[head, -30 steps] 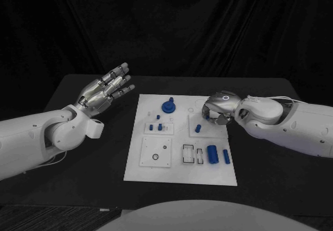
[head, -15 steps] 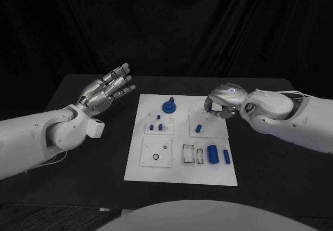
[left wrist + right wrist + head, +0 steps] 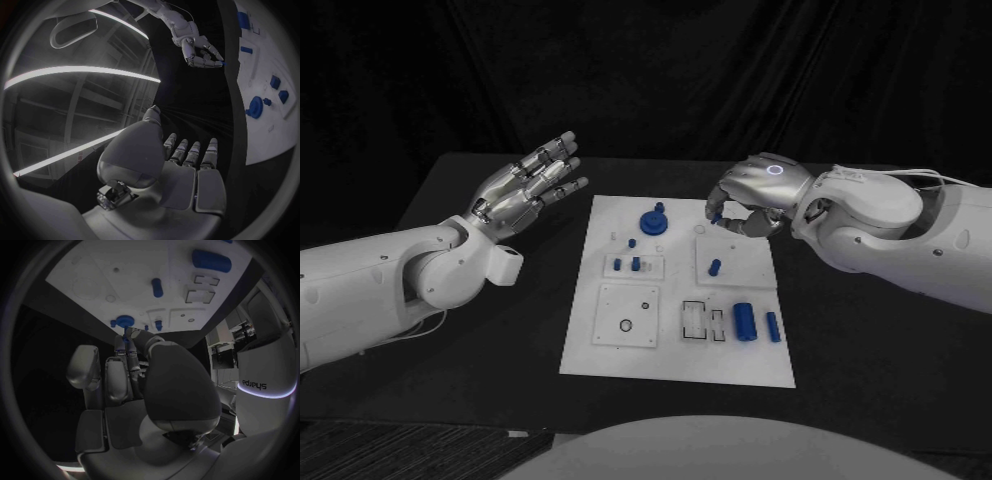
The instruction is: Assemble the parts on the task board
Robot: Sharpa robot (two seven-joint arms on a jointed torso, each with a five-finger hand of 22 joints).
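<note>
The white task board lies in the middle of the black table. On it are a big round blue part, a short blue peg, a thick blue cylinder and a few small blue pieces. My right hand hovers over the board's far right corner with its fingers curled in, and it pinches a small blue part at its fingertips. The same blue part shows in the left wrist view. My left hand is raised left of the board, fingers spread, holding nothing.
A small black ring lies on a square inset at the board's near left. Rectangular slots sit beside the cylinder, and a thin blue rod lies on its other side. Bare black table surrounds the board.
My right hand has risen from above the peg and moved toward the board's far edge, carrying the small blue part. My left hand has hardly moved.
</note>
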